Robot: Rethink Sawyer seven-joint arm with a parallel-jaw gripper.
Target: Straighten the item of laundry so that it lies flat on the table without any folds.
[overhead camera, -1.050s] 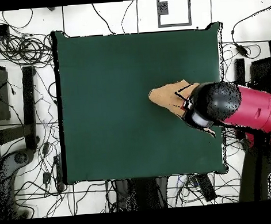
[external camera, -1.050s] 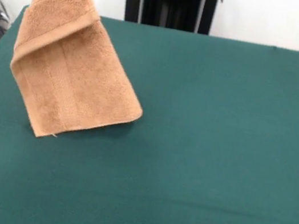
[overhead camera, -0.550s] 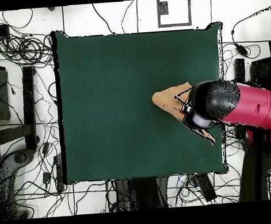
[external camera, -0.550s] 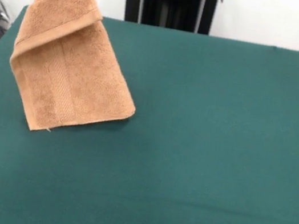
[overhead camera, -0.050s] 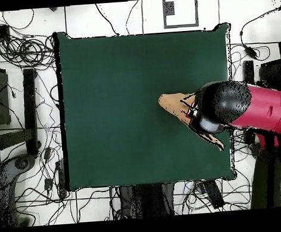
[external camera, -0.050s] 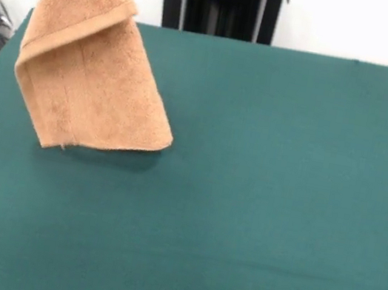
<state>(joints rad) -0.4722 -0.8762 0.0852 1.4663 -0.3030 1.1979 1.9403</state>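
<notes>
The item of laundry, a tan terry towel with a woven band, hangs slanted over the table's far left part. Its upper end runs out of the top of the front view. One side is folded over along the band. Its lower edge sits at or just above the green cloth, with a shadow under it. From overhead, the towel sticks out from under the red and black arm near the table's right edge. My gripper is under the arm's end, holding the towel's raised end; its tips are hidden.
Many cables lie on the floor around the table in the overhead view, and a black stand is at its left. The black pedestal rises behind the far edge in the front view.
The towel has been drawn up. Its lower edge has risen in the front view, and its tip has shifted slightly right in the overhead view.
</notes>
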